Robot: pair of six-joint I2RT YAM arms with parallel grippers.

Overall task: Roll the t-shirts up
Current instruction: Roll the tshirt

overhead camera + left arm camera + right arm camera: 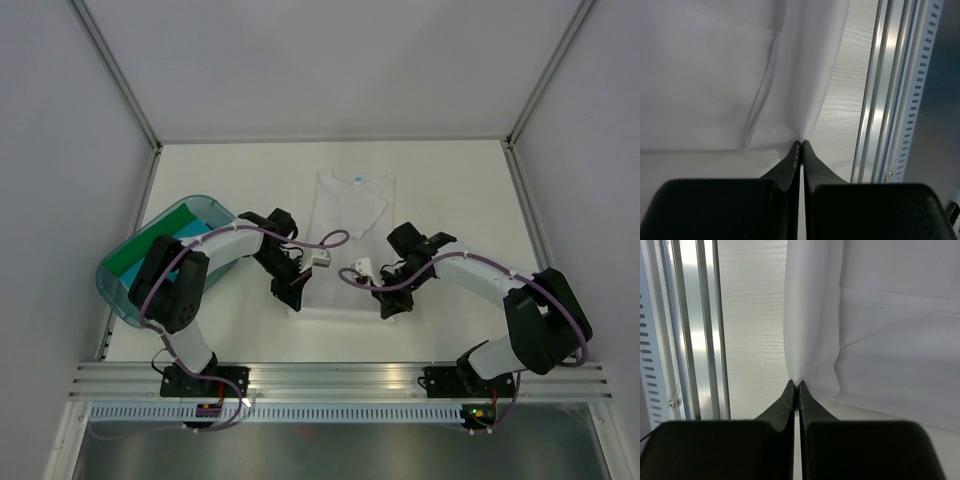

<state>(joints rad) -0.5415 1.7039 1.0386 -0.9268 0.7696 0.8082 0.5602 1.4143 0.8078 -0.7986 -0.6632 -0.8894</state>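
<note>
White t-shirt (350,225) lies flat at mid-table (230,335), neck and blue label at the far end, hem toward the arm bases. The near hem is stretched out straight between the two grippers.

Left gripper (801,145): jaws pinched together on a thin fold at one hem corner, with cloth rising from the tips in a tented pleat. Right gripper (796,386): likewise closed, on the opposite hem corner, with cloth fanning out from the tips. Both bites look shallow, only the very edge of the fabric sitting between the tips.

Tub (108,285) sits at the left side of the table, with a green shirt (140,258) and something turquoise inside. The left arm's elbow is just beside it.

Risks, as I judge them:
- Slip-out. With so little cloth in either pinch, a quick pull or a snag on the table could draw a corner free, and the roll would then start lopsided.
- Uneven start. If one arm turns the hem over ahead of the other, the roll will likely run as a cone and skew off the shirt's line.
- Single layer only. I cannot tell whether each pinch holds both layers. If it holds only the top one, the bottom layer will stay behind and wrinkle.
- Drag. The far part of the shirt is unweighted, so pushing the hem forward may slide the whole shirt instead of rolling it.
- Metal rail (875,100) is near both hands, and pulling back toward it risks catching the hem.
</note>
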